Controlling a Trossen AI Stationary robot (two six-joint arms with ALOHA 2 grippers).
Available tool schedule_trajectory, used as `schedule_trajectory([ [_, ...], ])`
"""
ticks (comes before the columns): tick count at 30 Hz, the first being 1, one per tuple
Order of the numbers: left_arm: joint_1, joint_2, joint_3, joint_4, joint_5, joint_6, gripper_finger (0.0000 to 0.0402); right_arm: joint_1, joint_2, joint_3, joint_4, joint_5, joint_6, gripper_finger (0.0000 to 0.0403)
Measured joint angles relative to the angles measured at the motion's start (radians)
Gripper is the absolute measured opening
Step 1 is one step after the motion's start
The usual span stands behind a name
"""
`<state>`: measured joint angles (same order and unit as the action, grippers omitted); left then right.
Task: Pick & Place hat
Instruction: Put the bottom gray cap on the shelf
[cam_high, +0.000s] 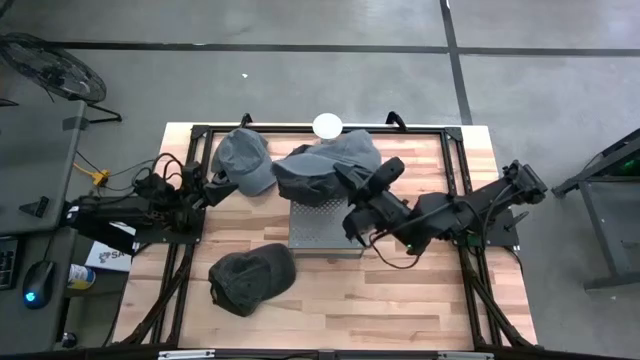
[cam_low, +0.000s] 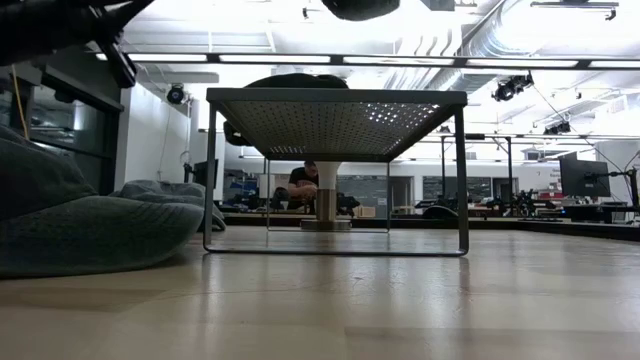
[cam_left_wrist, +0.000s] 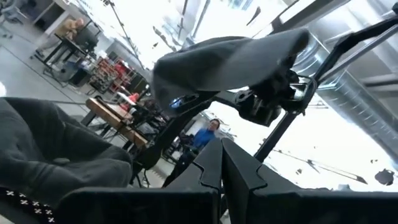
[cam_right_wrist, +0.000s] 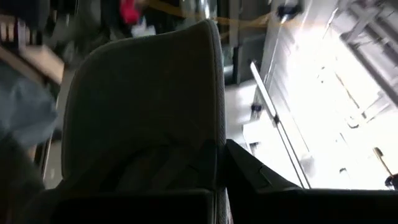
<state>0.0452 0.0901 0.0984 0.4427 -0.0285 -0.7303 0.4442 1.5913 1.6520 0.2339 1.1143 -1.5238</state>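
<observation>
Four caps are in view. A dark grey hat (cam_high: 325, 165) is at my right gripper (cam_high: 348, 188), over the far part of a perforated metal stand (cam_high: 325, 232); the low view shows the hat (cam_low: 295, 80) high above the stand's top (cam_low: 335, 110), on which another dark hat lies. A blue-grey cap (cam_high: 245, 160) lies on the table by the far left, beside my left gripper (cam_high: 214, 188), which is shut and touches nothing. A fourth, dark cap (cam_high: 250, 278) lies crown up near the front edge. My right gripper is shut on the dark grey hat, with its cloth (cam_right_wrist: 208, 152) pinched between the two fingers near one edge. The fingers come level from the table's right. In the left wrist view the hat (cam_left_wrist: 230, 59) stretches sideways from the fingers. It does not touch the stand.
A white round object (cam_high: 327, 125) stands at the table's far edge behind the hats. Black frame rails (cam_high: 455, 160) run along the table's sides. Bare wood (cam_high: 400, 300) lies at the front right. People sit in the room beyond the table (cam_low: 305, 185).
</observation>
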Motion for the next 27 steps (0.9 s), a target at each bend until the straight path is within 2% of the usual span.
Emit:
schedule_trajectory([
  [5, 0.0, 0.098, 0.064, 0.004, 0.058, 0.05, 0.0002, 0.0, 0.0, 0.0, 0.117, -0.109, -0.003, 0.0004],
  [8, 0.0, 0.183, 0.13, 0.005, 0.11, 0.099, 0.0019, -0.008, 0.0, 0.0, 0.142, -0.121, -0.004, 0.0004],
  [12, 0.0, 0.309, 0.24, 0.011, 0.176, 0.144, 0.0082, -0.02, 0.0, 0.0, 0.142, -0.125, -0.002, 0.0004],
  [15, 0.0, 0.402, 0.331, 0.011, 0.177, 0.147, 0.0145, -0.02, 0.0, 0.0, 0.147, -0.139, 0.022, 0.0004],
  [19, 0.0, 0.525, 0.445, 0.001, 0.174, 0.173, 0.0212, -0.019, 0.0, 0.0, 0.207, -0.219, 0.07, 0.0004],
  [22, 0.0, 0.604, 0.513, -0.004, 0.195, 0.237, 0.0237, -0.019, 0.0, 0.0, 0.266, -0.271, 0.081, 0.0004],
  [27, 0.0, 0.681, 0.594, 0.001, 0.23, 0.312, 0.0245, -0.019, 0.0, 0.0, 0.352, -0.335, 0.088, 0.0005],
])
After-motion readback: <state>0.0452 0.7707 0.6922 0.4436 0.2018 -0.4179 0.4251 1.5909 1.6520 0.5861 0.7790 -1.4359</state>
